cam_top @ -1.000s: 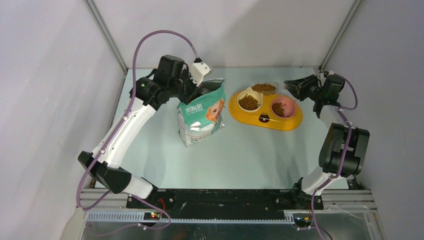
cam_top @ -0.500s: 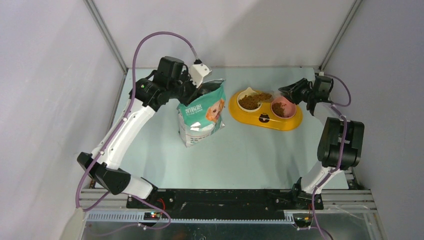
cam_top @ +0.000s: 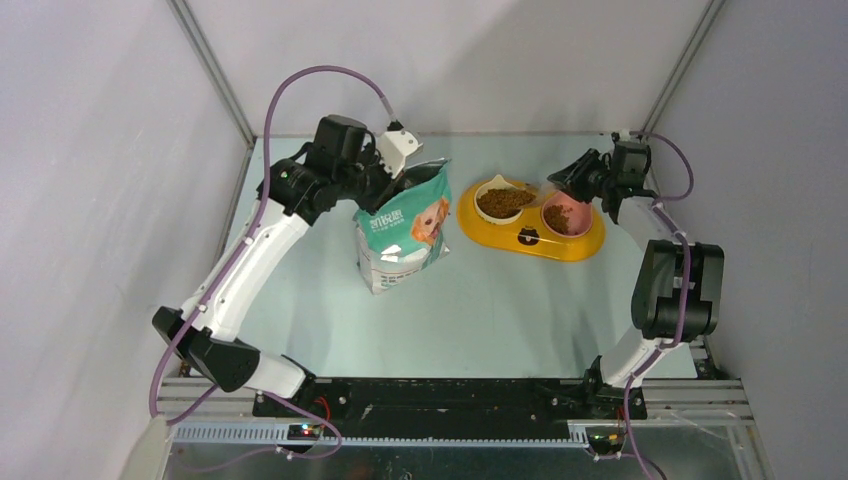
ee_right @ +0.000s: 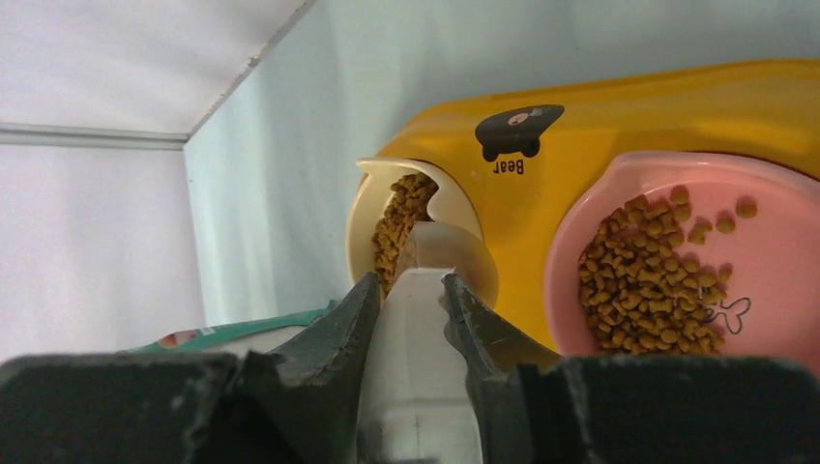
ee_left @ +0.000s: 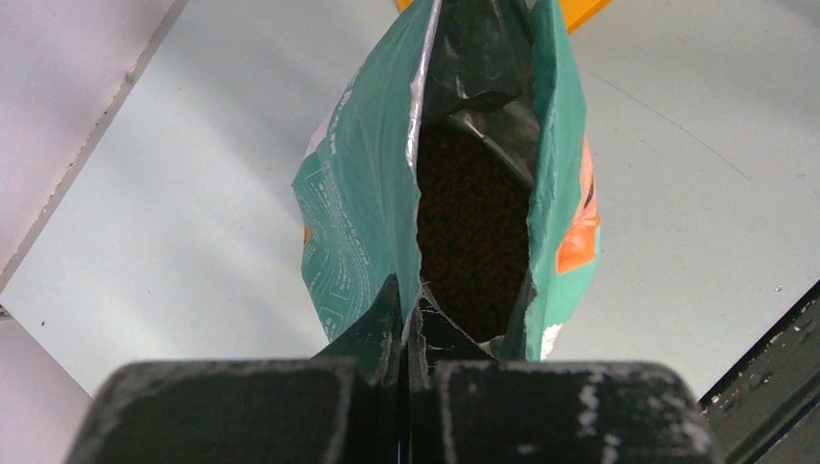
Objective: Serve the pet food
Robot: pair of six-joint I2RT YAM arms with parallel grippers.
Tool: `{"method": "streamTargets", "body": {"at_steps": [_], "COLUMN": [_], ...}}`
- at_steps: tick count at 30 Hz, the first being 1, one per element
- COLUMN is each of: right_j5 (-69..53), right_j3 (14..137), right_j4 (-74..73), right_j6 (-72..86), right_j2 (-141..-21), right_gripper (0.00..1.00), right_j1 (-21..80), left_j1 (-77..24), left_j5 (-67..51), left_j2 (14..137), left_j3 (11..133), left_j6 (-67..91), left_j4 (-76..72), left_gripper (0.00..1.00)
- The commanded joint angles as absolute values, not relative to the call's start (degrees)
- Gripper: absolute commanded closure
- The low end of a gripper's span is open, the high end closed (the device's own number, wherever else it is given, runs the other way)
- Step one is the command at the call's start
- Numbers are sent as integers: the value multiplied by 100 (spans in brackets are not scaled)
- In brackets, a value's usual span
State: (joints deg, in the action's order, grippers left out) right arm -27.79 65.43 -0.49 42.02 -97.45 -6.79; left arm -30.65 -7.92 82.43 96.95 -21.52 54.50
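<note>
The teal-and-white bag stands upright left of the feeder. My left gripper is shut on its torn top edge. In the left wrist view the bag gapes open, with pet food dark inside and the left gripper pinching the rim. My right gripper is shut on the handle of the clear scoop. The scoop's far end reaches over the white bowl, against its kibble. The pink bowl holds a smaller heap of kibble. From above, the right gripper hovers at the feeder's back edge.
The yellow double-bowl feeder lies at the back right of the pale table, its bear logo facing forward. Grey walls with metal corner posts close the back and sides. Purple cables loop above both arms.
The right arm has moved down, carrying the scoop lower over the white bowl. The left arm and the bag have stayed put.
</note>
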Motion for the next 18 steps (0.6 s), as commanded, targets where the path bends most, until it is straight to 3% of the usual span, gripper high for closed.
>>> {"method": "streamTargets", "body": {"at_steps": [1,18], "right_j5": [-2228,-899], "right_j3": [6940,7184], "right_j4": [-133,-485], "right_j6": [3522,1337], "right_j2": [-9362,-8915], "right_gripper": [100,100], "right_j1": [-531,829], "left_j1": [-3076,-3076], "left_j5": [-845,-948], "left_j2": [8126,7961], "left_j3": [9554,9412], "left_j6": [-2217,-2202], "left_j4": [5658,5614], "left_gripper": [100,100]}}
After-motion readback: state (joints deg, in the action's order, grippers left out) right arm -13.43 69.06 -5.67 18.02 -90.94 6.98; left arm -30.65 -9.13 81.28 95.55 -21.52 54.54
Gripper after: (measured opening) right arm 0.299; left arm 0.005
